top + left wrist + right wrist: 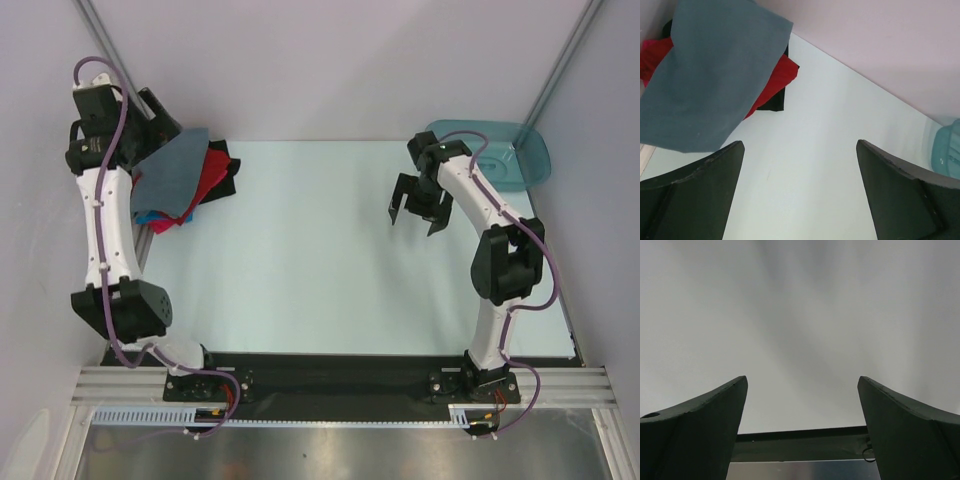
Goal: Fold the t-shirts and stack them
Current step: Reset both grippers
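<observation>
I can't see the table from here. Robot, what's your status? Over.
Left gripper open, empty. Right gripper open, empty. T-shirts piled far left, grey-blue t-shirt on top. Teal tub far right, apart from the pile.

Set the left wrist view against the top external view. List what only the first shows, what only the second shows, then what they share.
Only the left wrist view: the left tool seen close up, its fingers spread with nothing between them.

Only the top external view: the right tool, open over the right side of the table, and a bright blue shirt peeking from under the pile.

Both: the grey-blue shirt lying on top of the red shirt and the black shirt, plus the teal tub and the table.
</observation>
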Robot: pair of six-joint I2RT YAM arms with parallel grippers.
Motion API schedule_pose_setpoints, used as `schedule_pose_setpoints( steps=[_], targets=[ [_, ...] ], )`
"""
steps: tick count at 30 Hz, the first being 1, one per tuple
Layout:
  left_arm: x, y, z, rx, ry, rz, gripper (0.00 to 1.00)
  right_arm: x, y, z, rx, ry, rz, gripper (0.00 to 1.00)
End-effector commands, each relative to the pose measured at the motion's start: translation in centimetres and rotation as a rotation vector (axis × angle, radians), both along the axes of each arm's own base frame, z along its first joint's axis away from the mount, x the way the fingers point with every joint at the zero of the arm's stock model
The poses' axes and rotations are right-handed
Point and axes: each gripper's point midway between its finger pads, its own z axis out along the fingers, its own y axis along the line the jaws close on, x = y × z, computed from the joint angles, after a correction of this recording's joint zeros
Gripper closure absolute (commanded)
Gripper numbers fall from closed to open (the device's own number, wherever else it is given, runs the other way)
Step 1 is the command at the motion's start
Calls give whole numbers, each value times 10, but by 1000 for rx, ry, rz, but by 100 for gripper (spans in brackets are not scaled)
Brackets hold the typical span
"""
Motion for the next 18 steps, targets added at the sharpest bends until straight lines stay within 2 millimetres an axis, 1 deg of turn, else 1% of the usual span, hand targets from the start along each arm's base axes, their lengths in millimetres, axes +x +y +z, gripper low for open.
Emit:
schedule_pose_setpoints(
  steps=[1, 3, 4, 5, 6, 7, 8, 9, 10, 11, 12, 13, 14, 15, 18],
  targets=[
    [-27, -14, 30, 30, -72, -23, 0, 2, 10, 13, 14, -57, 52, 1],
    [-33, -21, 32, 13, -87, -42, 0, 2, 12, 12, 12, -57, 60, 1],
    [-32, -29, 34, -14, -107, -64, 0, 3, 15, 12, 15, -63, 69, 1],
    [-37, -41, 27, -49, -102, -112, 0, 3, 17, 11, 15, -66, 72, 1],
    [-39, -46, 24, -70, -102, -125, 0, 3, 19, 11, 17, -67, 78, 1],
    [-41, -56, 24, -87, -114, -147, 0, 3, 21, 9, 16, -66, 81, 1],
    [-48, -65, 11, -108, -93, -161, 0, 4, 24, 9, 17, -70, 89, 2],
    [-51, -71, 7, -109, -90, -171, 0, 3, 27, 8, 17, -67, 95, 1],
    [-54, -83, 4, -113, -90, -195, 0, 4, 29, 7, 18, -70, 100, 1],
    [-57, -88, -11, -127, -58, -196, 0, 4, 30, 6, 18, -67, 101, 1],
    [-64, -93, -10, -130, -64, -204, 0, 3, 34, 5, 18, -65, 109, 1],
    [-67, -98, -15, -127, -54, -205, 0, 3, 36, 4, 18, -63, 112, 2],
    [-71, -99, -24, -120, -36, -198, 0, 2, 38, 3, 18, -62, 117, 1],
    [-76, -100, -23, -113, -40, -197, 0, 1, 42, 3, 19, -63, 126, 2],
    [-81, -106, -34, -110, -12, -215, 0, -1, 48, 1, 18, -57, 143, 2]
  ],
)
